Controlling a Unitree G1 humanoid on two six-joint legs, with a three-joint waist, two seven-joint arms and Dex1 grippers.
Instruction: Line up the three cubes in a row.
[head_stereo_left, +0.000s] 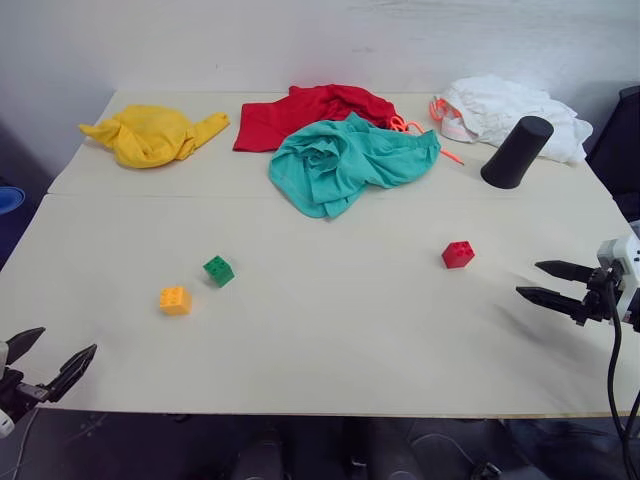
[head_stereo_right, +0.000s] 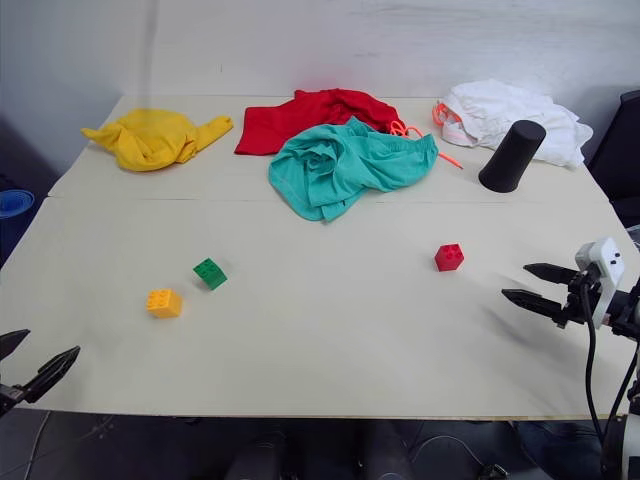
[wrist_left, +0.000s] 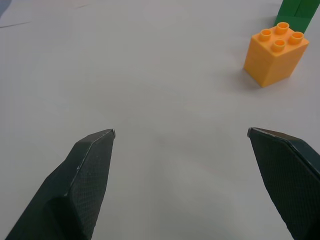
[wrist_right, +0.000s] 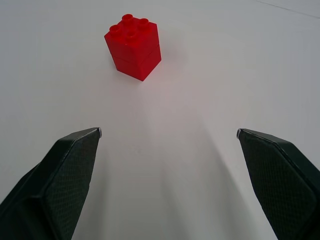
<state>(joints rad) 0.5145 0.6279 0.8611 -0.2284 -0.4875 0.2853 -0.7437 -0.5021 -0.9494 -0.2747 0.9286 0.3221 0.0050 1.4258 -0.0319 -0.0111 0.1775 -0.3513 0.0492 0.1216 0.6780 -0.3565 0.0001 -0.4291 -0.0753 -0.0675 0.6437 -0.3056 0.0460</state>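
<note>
left gripper (head_stereo_left: 48, 358) spread, empty | right gripper (head_stereo_left: 539, 281) spread, empty | cubes (head_stereo_left: 175, 300) upright, studs up, scattered

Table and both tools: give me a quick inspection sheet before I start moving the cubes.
Surface: pale table, a seam running across it behind the cubes.
Job's things: orange cube and green cube close together on the left, apart; red cube alone on the right. Not in a row.
Clutter: yellow cloth, red cloth, teal cloth, white cloth, black cup upside down, all along the far side.
Grippers: left tool open, empty, at the near edge; right tool open, empty, facing the red cube.
Cables: black cable hanging by the right tool.
Surroundings: plain wall behind.
</note>
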